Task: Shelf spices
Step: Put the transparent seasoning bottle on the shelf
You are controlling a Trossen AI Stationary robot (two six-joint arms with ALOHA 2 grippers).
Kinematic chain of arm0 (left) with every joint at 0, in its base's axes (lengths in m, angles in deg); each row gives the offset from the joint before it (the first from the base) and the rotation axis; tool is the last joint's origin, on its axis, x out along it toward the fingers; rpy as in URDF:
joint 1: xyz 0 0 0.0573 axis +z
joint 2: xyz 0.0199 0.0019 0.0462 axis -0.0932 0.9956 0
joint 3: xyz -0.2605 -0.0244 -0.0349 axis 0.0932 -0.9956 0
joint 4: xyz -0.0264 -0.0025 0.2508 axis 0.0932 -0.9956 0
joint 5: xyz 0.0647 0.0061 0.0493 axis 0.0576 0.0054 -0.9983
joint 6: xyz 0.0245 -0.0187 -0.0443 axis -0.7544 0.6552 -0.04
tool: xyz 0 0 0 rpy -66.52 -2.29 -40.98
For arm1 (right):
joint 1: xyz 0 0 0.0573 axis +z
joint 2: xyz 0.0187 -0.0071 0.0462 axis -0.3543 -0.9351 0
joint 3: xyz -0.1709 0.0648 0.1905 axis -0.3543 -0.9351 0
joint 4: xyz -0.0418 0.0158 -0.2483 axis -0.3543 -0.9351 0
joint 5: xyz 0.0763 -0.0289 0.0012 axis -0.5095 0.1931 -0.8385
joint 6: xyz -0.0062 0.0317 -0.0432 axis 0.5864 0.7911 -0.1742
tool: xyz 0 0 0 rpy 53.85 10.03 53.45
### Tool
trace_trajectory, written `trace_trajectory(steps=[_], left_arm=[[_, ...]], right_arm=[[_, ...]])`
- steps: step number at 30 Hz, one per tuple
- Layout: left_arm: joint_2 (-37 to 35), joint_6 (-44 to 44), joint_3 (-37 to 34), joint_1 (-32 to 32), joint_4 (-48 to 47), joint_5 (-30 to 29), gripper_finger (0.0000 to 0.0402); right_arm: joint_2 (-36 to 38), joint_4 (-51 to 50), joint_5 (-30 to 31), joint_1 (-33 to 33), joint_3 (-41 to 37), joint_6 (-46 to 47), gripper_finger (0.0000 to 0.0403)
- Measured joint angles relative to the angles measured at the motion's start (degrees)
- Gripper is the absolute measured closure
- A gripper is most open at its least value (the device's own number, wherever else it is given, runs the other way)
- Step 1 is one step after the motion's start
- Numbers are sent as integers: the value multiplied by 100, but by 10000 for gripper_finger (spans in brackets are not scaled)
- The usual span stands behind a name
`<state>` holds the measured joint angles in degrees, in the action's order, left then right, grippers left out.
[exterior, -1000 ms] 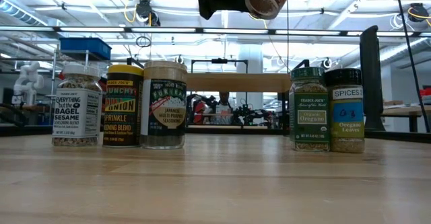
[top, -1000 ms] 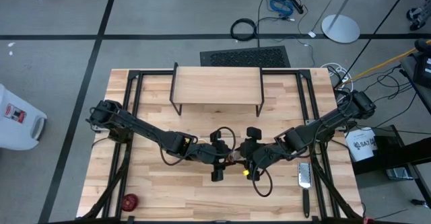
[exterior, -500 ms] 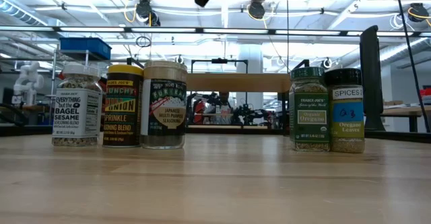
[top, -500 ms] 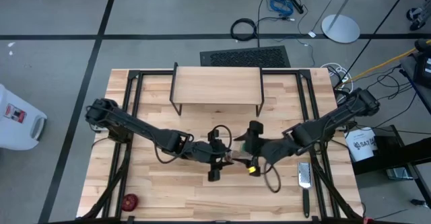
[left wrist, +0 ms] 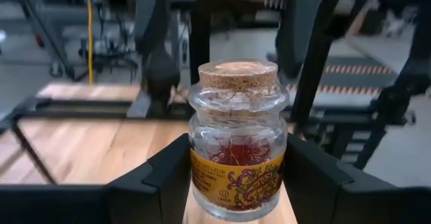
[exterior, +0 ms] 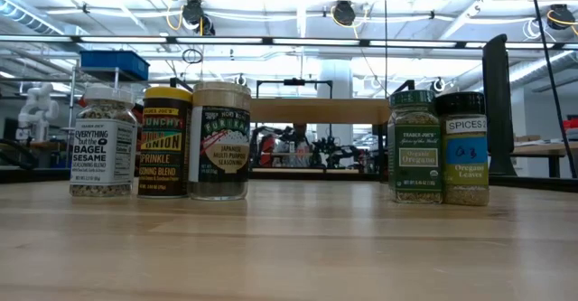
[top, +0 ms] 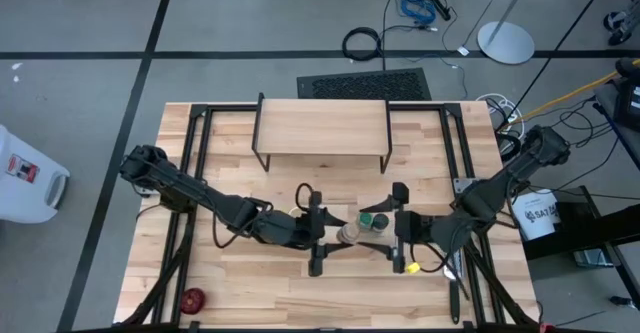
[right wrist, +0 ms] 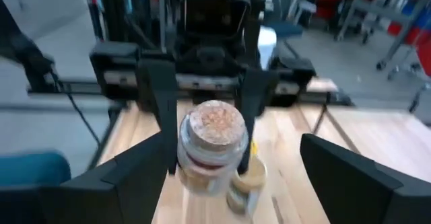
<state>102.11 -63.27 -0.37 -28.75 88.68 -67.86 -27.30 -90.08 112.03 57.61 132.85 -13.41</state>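
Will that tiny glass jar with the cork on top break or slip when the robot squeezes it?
The cork-stoppered jar looks like clear glass, so it is probably hard but breakable if dropped. Its smooth round sides might slip between the left gripper fingers pinching it. It holds only a little red stuff, so it is likely light.

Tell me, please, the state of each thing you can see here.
left gripper: shut on cork-stoppered jar
cork-stoppered jar: stoppered, upright, held
right gripper: open, holding nothing
sesame jar: capped, upright
onion jar: capped, upright
furikake jar: capped, upright
green-lidded oregano jar: capped, upright
dark-lidded oregano jar: capped, upright
shelf: standing, no jar on top
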Motion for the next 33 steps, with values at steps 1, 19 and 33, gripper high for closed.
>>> trace_trajectory(steps=[1,19,33], left_arm=[[-1,-41,3,-3,101,-10,199],[0,-760,1,-197,1195,-235,198],[0,-761,1,-220,1207,-221,198]], right_arm=[[0,315,0,0,-73,-136,85],[-48,1503,-307,2,-240,-717,86],[-141,1760,-539,-11,-240,-773,89]])
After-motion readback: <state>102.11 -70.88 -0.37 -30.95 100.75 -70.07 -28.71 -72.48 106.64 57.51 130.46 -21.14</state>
